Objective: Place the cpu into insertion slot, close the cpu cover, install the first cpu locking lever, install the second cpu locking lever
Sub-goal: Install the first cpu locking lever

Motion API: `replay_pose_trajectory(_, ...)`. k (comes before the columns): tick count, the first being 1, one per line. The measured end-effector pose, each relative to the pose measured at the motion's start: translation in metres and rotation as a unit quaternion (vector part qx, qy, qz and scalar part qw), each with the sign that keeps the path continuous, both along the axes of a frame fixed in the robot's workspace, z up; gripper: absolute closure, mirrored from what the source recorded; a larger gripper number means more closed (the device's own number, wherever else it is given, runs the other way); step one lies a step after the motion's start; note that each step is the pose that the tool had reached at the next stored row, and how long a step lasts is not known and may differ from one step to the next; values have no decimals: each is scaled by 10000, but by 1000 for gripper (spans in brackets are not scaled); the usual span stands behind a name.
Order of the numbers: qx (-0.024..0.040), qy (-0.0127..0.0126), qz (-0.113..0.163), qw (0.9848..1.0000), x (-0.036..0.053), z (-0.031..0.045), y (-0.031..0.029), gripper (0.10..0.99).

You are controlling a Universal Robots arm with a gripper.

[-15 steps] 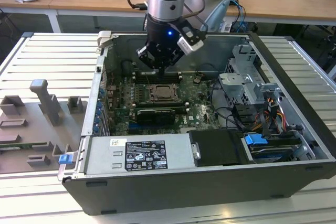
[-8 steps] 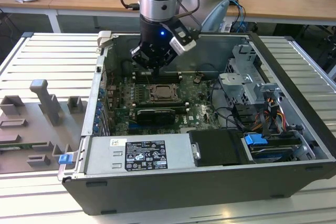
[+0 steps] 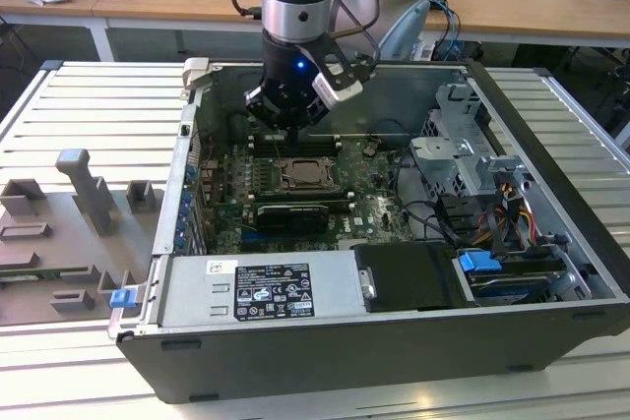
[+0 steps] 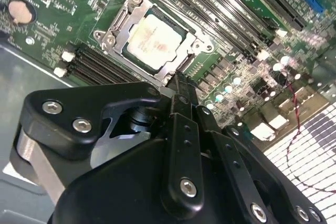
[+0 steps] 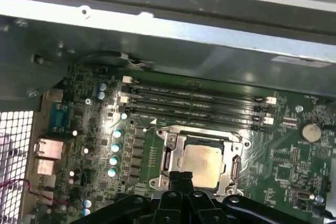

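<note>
- At the exterior view's left, grey fixture blocks [image 3: 84, 189] stand on a slatted table [image 3: 89, 95], beside the open computer case [image 3: 394, 361].
- Inside the case, a power supply [image 3: 261, 292] lies along the near wall, with the green circuit board [image 3: 374, 213] behind it.
- The gripper [image 3: 292, 128] hangs over the board, its tip just above the socket's far edge. In both wrist views its fingers are pressed together with nothing between them [image 4: 181, 80] [image 5: 181, 176].
- The cpu [image 3: 307, 174] sits flat in the insertion slot [image 5: 202, 139], pale metal face up, just beyond the fingertips in both wrist views [image 4: 155, 40] [image 5: 203, 165].
- The cpu cover [image 4: 122, 30] lies down around the chip, its silvery frame overlapping the chip's edges. I cannot tell whether the levers are latched.
- Long black memory slots [image 5: 199, 103] run beside the socket.
- At the exterior view's right, a metal drive cage [image 3: 458, 154] and loose cables [image 3: 512, 218] stand well apart from the gripper.
</note>
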State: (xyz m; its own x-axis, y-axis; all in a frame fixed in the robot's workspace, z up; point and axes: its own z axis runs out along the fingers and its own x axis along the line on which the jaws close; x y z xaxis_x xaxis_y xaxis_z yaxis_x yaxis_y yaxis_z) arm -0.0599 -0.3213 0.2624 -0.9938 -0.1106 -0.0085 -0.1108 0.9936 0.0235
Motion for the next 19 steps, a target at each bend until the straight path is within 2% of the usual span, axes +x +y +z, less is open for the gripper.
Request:
replay_pose_trajectory(5, 2, -1, -112, 9999, -12, -3, 0, 980)
replay_pose_trajectory(13, 1, 0, -126, 9999, -108, -2, 3, 980)
replay_pose_trajectory(16, 0, 0, -381, 9993, -115, -8, 3, 980)
replay_pose_trajectory(19, 5, -1, -412, 9991, -178, -9, 3, 980)
